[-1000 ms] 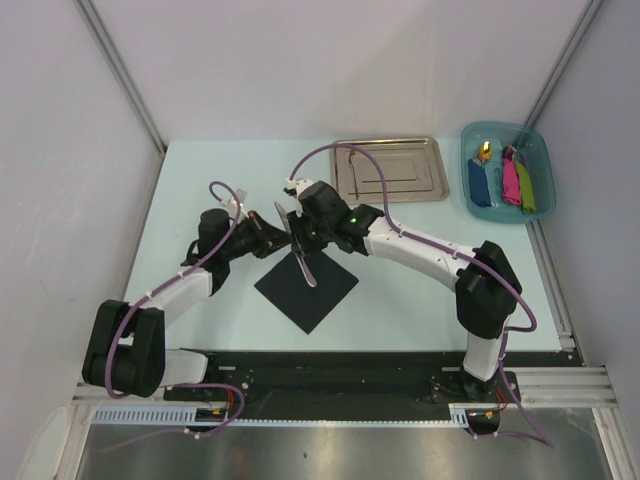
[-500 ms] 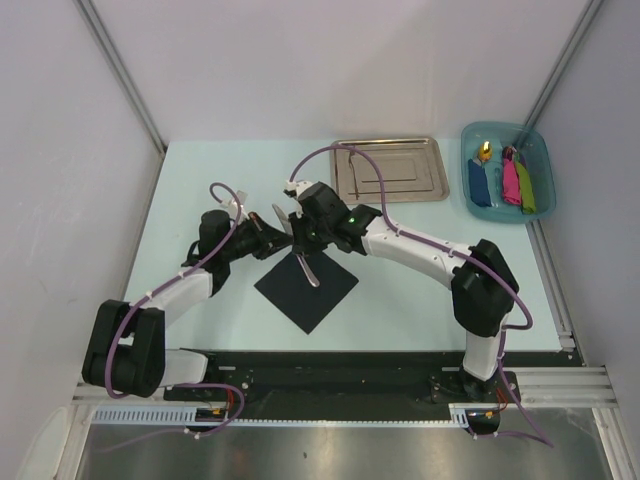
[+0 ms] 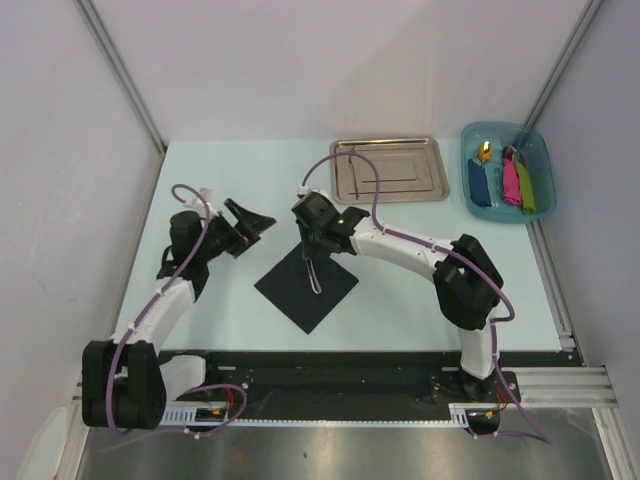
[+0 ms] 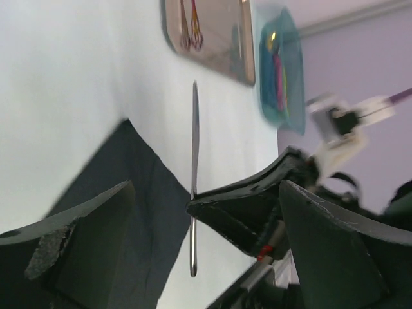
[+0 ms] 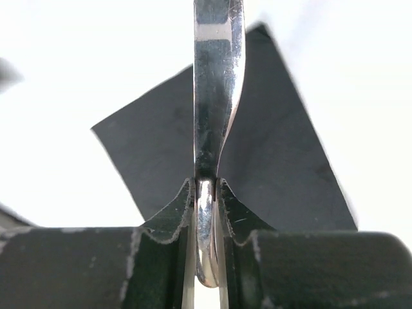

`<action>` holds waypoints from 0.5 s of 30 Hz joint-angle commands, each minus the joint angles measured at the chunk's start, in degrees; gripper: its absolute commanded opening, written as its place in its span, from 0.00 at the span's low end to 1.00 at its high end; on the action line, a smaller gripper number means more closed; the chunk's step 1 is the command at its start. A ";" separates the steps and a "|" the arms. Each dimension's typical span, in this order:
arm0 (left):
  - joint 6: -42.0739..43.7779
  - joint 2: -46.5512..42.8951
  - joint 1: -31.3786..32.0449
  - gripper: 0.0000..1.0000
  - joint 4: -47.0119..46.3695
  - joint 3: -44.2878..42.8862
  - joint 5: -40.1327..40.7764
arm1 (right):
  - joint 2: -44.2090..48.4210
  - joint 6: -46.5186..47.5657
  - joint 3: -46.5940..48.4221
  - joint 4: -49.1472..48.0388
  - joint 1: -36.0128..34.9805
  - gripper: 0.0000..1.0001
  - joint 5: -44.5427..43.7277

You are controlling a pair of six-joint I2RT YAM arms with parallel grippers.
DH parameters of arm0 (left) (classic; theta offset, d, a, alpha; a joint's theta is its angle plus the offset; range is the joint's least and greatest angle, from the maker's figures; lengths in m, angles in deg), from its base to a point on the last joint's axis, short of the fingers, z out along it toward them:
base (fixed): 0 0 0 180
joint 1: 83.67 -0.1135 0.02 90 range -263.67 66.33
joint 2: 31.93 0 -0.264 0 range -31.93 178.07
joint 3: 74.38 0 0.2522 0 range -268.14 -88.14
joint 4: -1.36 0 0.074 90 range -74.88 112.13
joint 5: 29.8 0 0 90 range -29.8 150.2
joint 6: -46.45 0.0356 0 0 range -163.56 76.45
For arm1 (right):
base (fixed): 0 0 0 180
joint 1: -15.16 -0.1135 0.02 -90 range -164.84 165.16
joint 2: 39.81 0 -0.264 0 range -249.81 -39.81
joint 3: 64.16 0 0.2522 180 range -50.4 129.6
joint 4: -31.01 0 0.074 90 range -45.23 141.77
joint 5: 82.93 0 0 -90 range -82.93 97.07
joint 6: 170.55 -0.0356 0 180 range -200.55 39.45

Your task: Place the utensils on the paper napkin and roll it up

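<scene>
left hand (image 4: 206, 190) jaws wide apart; right hand (image 4: 257, 206) grips slim utensil (image 4: 194, 148) over black napkin (image 4: 129, 187)

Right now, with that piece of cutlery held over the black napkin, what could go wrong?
The right gripper pinches the utensil only near its middle, so it might swivel or slip out. The paper napkin lies loose, and the left gripper stands open off to the side, so the sheet could slide or crumple when the utensil lands.

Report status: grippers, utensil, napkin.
Left gripper open, left of the paper napkin. Right gripper shut on a utensil, over the napkin. Nothing blocking; steel tray sits at the far edge.
</scene>
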 commanded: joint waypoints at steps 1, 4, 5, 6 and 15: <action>1.61 -6.61 -6.37 1.00 1.86 0.93 1.38 | -3.55 -11.70 5.40 5.59 -1.60 0.00 -8.26; 2.13 -9.86 -9.54 1.00 2.74 1.46 1.73 | -6.98 -13.39 8.04 7.09 -1.43 0.00 -6.24; 2.31 -10.40 -10.07 1.00 3.52 1.46 1.82 | -7.69 -13.66 9.00 7.36 -1.17 0.00 -5.80; 2.66 -11.10 -11.29 1.00 3.88 1.46 1.91 | -8.30 -14.18 9.27 7.88 -0.99 0.00 -4.75; 1.61 -13.22 -12.45 1.00 2.22 2.69 2.17 | -11.82 -15.51 9.19 7.27 0.77 0.00 -0.62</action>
